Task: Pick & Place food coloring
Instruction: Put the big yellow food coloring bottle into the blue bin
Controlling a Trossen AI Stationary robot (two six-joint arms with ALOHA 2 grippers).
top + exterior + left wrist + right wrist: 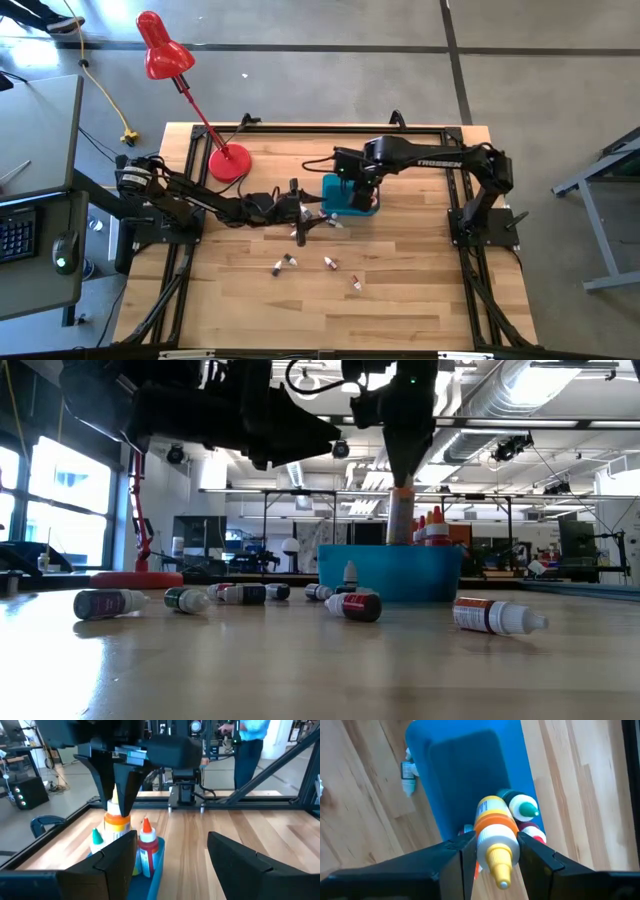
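My right gripper (495, 845) hangs over the blue bin (335, 205) and is shut on a yellow-orange food coloring bottle (492, 827). A red bottle (146, 845) and a green-tipped bottle (527, 810) stand upright in the bin. My left gripper (300, 225) hovers open and empty just left of the bin, fingers pointing at it. Several more small bottles lie on their sides on the table: four near the middle (285, 263) (330, 263) (357, 283), others beside the bin (355, 605) (500, 617) (110, 602). My right gripper pinches the yellow-orange bottle between its two fingers (462, 852) at the upper end, on the pale shoulder under the yellow tip (496, 839). The fingers come from above, pointing down. The bottle hangs upright, tip up, its lower end (400, 520) down in the bin, hidden by the bin's wall.
A red desk lamp stands on its base (230, 162) at the table's far left, its head (160, 50) past the edge. Black frame rails run along the table's sides. Bare wood lies near the front edge. A person (247, 745) stands beyond the table.
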